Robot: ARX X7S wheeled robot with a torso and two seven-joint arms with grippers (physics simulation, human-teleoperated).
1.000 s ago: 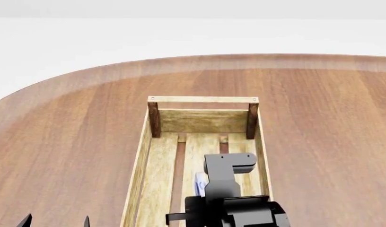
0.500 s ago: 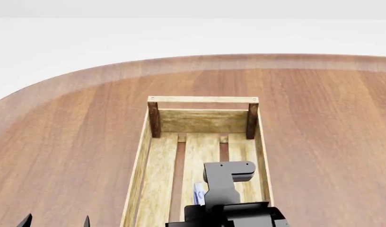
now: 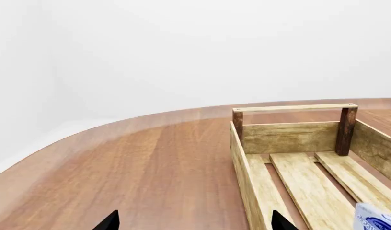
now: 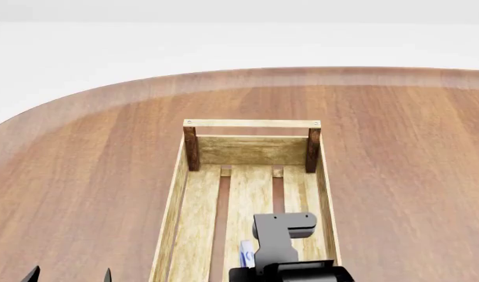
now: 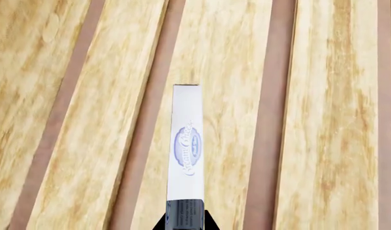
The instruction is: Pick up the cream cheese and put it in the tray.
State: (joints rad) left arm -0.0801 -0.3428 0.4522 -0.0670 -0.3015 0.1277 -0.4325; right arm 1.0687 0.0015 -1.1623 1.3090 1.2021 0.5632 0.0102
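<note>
The right hand (image 5: 184,225) is clenched on the cream cheese (image 5: 186,148), held on edge above the slats inside the tray (image 4: 175,194). The box is already within the walls, so the step in hand looks like the release. Lower it close to a plank (not over 1 of the gaps between slats), then let go and lift straight up. The left hand (image 3: 192,223) sits released, off to the tray's left above the surface (image 4: 83,158).
</note>
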